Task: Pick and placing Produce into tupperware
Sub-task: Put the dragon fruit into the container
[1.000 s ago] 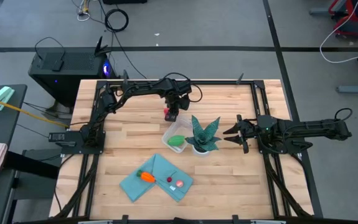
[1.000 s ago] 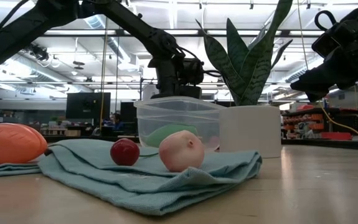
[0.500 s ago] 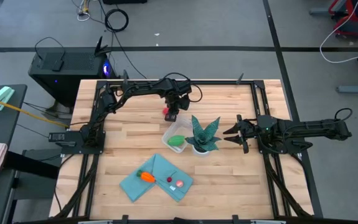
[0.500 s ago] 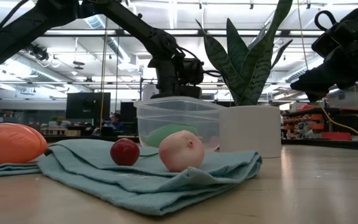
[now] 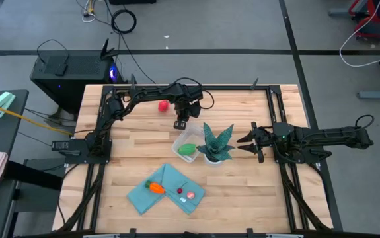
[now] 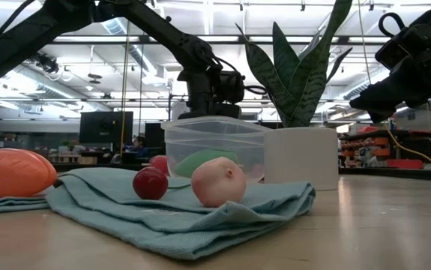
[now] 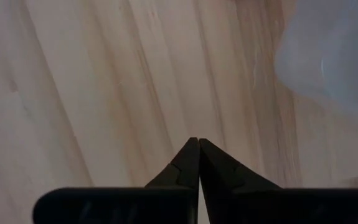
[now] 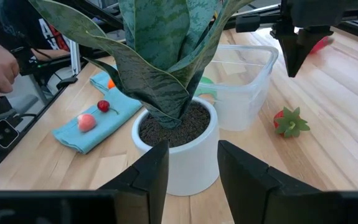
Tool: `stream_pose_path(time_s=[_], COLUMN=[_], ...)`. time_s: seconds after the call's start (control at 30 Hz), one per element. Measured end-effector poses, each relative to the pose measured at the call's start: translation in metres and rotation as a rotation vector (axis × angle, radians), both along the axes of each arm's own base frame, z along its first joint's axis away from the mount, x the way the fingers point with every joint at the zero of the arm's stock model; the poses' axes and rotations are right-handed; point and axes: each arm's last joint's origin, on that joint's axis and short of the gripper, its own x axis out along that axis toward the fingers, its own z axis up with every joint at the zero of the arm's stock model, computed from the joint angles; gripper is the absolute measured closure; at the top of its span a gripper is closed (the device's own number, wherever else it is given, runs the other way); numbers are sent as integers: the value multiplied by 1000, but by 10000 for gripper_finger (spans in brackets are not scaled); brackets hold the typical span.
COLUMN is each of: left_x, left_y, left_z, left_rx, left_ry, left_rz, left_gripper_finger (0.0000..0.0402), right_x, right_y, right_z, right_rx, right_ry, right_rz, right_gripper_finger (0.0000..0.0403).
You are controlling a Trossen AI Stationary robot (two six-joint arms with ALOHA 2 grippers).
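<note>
Since a second ago the red round one (image 5: 164, 105) has left the left gripper (image 5: 181, 124) and now lies on the bare table (image 5: 137, 132) at about 10 o'clock from it, apart from it. That gripper's fingers (image 7: 194, 155) are clenched together on nothing, over bare wood. At 6 o'clock from it sits the tupperware (image 5: 179, 142), with the green oval (image 5: 188, 151) inside. At 3 o'clock of the box, touching it, stands the potted plant (image 5: 215, 147). At 7 o'clock of the box lies the teal cloth (image 5: 143, 197), bearing the orange carrot-like piece (image 5: 155, 188) and two small red-pink pieces. The right gripper (image 5: 240, 144) hangs at 3 o'clock of the plant, fingers apart and empty
</note>
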Motion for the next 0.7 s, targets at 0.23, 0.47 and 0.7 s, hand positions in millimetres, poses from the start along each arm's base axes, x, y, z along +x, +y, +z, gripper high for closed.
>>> stream_pose_path(time_s=[0.23,0.47,0.7], left_x=[-12,-19,-29], left_y=[4,30,60], left_z=[2,18,66], left_rx=[230,271,158], left_ry=[220,181,6], left_rz=[-20,128,248], left_gripper_finger=[360,308,269], right_x=[0,0,0], right_y=[0,0,0], right_z=[0,0,-1], right_rx=[0,-1,-1], right_ry=[0,1,9], right_rz=[0,1,6], right_gripper_finger=[258,258,258])
